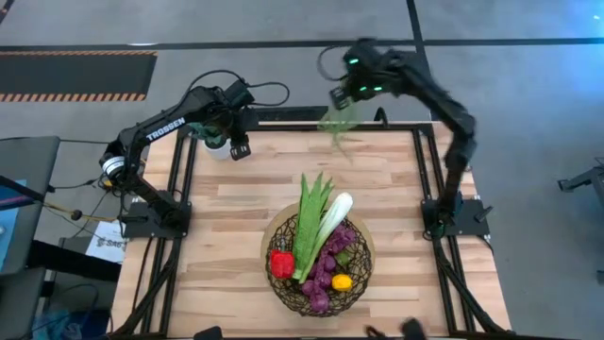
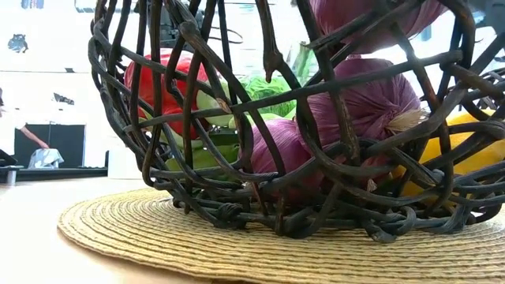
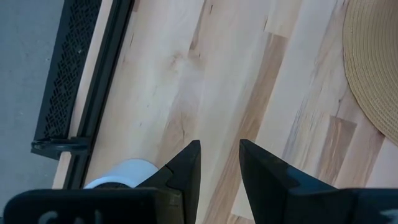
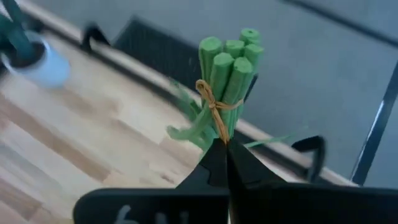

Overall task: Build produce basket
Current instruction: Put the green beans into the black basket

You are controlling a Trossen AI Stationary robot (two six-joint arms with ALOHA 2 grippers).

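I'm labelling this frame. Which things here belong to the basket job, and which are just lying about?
Job:
dark woven wire basket
red pepper
white-green leek
purple onions
yellow lemon
tied green stalk bundle, held by right end effector

Lying about:
white-potted plant
round straw mat

basket on mat, produce inside

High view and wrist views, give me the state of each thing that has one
Dark brown woven wire basket: upright on mat, loaded with produce.
Tied bunch of green stalks: lifted, gripped by right gripper, fingers shut.
Left gripper: fingers apart, empty, beside white pot.
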